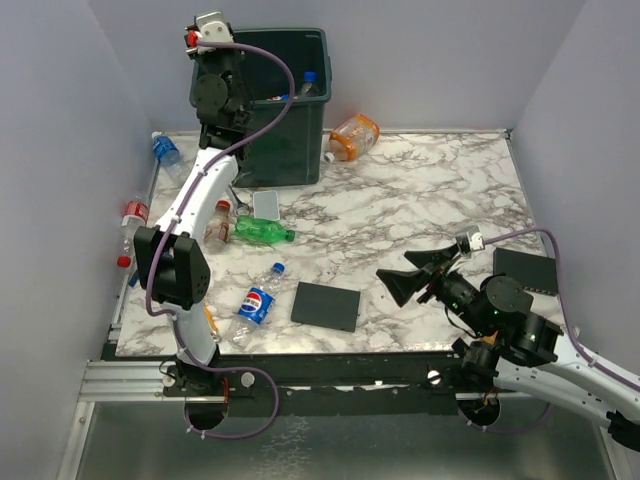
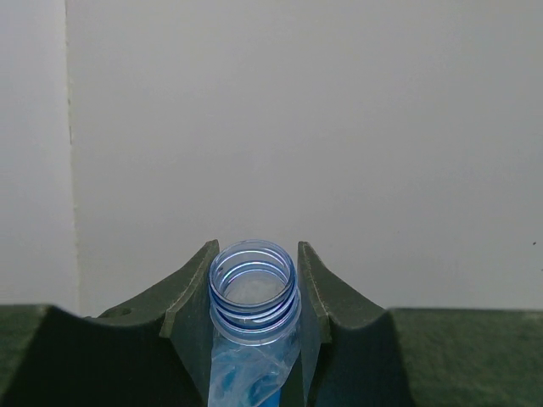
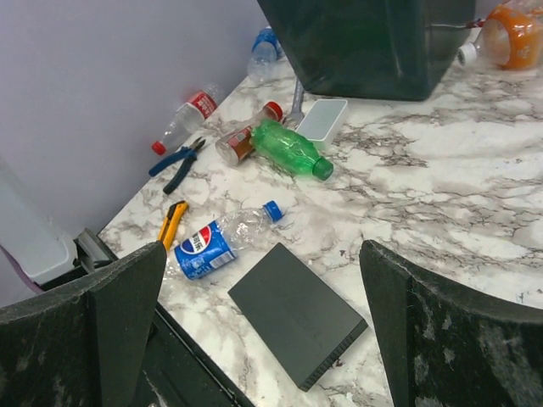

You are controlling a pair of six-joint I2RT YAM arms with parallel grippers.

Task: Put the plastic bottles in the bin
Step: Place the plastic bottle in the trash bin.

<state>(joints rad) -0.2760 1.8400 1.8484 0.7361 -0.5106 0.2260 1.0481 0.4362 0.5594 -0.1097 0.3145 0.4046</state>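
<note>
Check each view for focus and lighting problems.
Top external: even light, sharp, only soft shadows on the marble-patterned table. Left wrist: capless clear plastic bottle sharp, dark green fingers underlit. Right wrist: near black fingers shadowed, blue-labelled Pepsi bottle crisp.

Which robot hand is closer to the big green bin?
Left. The left hand is raised by the bin's left rim, shut on a clear bottle. The right hand sits open, high over the table's near right part, well away from the bin.

Even, bright overhead light gives soft shadows on the tabletop (image 1: 420, 190), while both wrist views blur slightly at their near edges.
</note>
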